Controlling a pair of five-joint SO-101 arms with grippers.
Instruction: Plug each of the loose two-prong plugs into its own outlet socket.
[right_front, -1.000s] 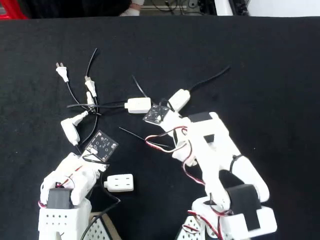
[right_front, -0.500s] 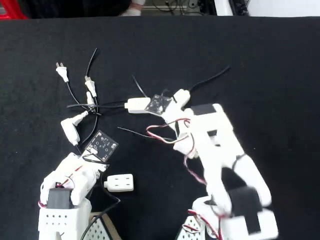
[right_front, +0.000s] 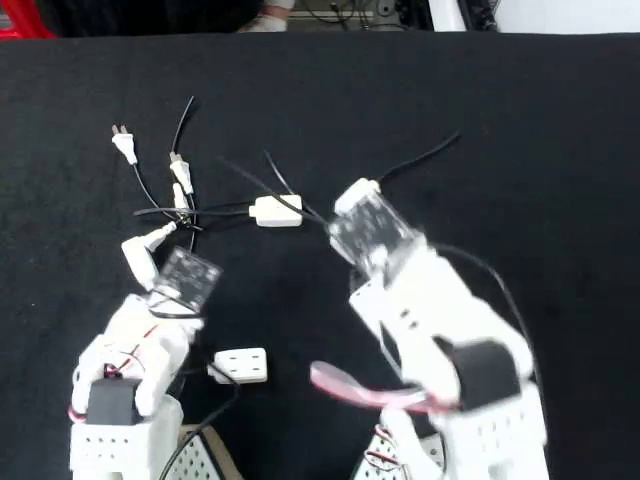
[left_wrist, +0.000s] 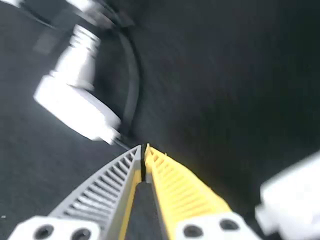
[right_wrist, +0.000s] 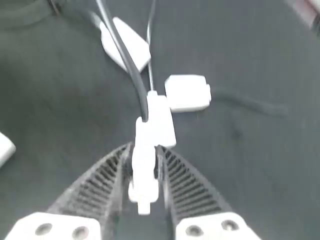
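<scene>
My right gripper (right_wrist: 145, 150) is shut on a small white two-prong plug (right_wrist: 146, 160) whose black cord (right_wrist: 120, 50) trails away from it. Beneath it on the black table lie a white outlet socket (right_wrist: 187, 92) and another white block (right_wrist: 125, 45). My left gripper (left_wrist: 144, 149) is shut with nothing in it, its tip close to a white angled plug (left_wrist: 75, 102). From above, that plug (right_front: 138, 255) lies just beyond the left arm (right_front: 150, 330). Two loose plugs (right_front: 124, 145) (right_front: 180, 172) lie at the far left. Sockets (right_front: 240, 365) sit mid-table (right_front: 277, 211) and near the left arm.
Black cords (right_front: 165, 210) cross between the loose plugs and the middle socket. Another cord (right_front: 420, 157) runs off toward the back right. The raised right arm (right_front: 430, 300) stands over the table's centre-right. The black table (right_front: 560, 150) is bare on the right side.
The right arm rose, lifting the plug and its cord off the table. The left arm shifted slightly toward the angled plug.
</scene>
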